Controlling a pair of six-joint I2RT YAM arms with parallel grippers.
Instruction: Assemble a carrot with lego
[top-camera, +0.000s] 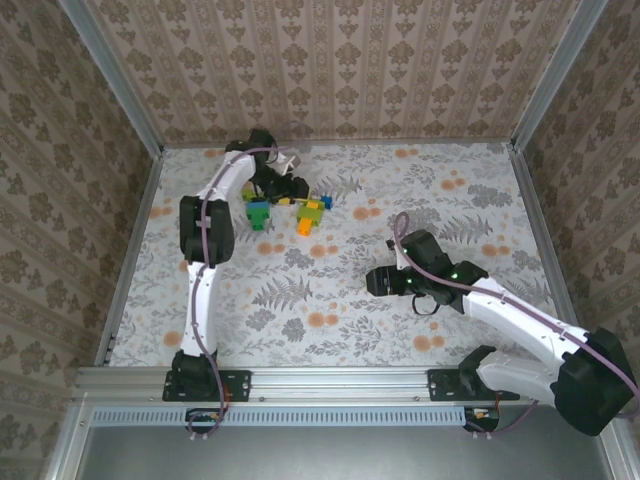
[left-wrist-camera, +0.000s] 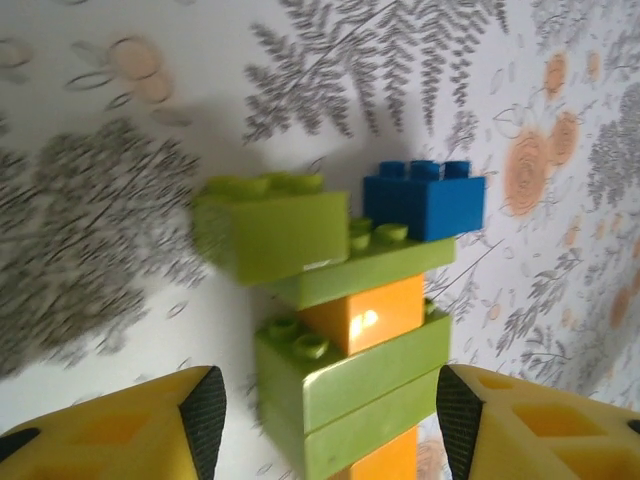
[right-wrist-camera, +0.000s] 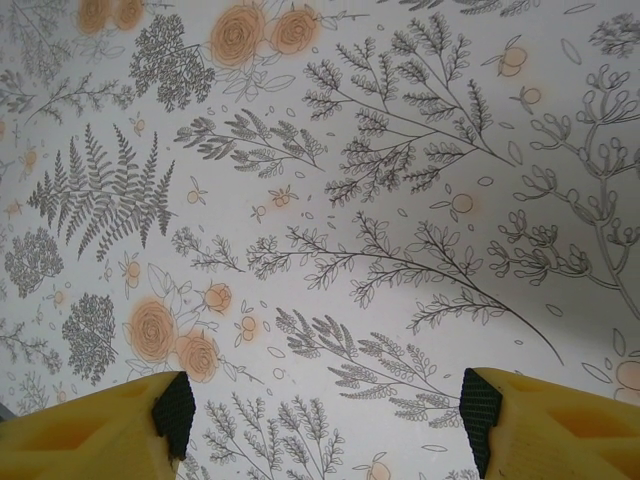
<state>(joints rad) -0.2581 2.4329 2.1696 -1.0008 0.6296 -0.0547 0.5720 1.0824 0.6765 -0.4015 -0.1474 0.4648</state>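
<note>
The left end effector (left-wrist-camera: 327, 425) is released around the carrot (left-wrist-camera: 350, 370) at 12 o'clock of the bench (top-camera: 330, 310), so retreat straight without brushing it; the right end effector (right-wrist-camera: 320, 430) is released too.

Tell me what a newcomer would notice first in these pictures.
The bright carrot, lime-green and orange bricks with a blue one at its far end, lies on the floral table, its near end between the parted fingers of the left gripper. The right gripper hangs open over bare pattern.
</note>
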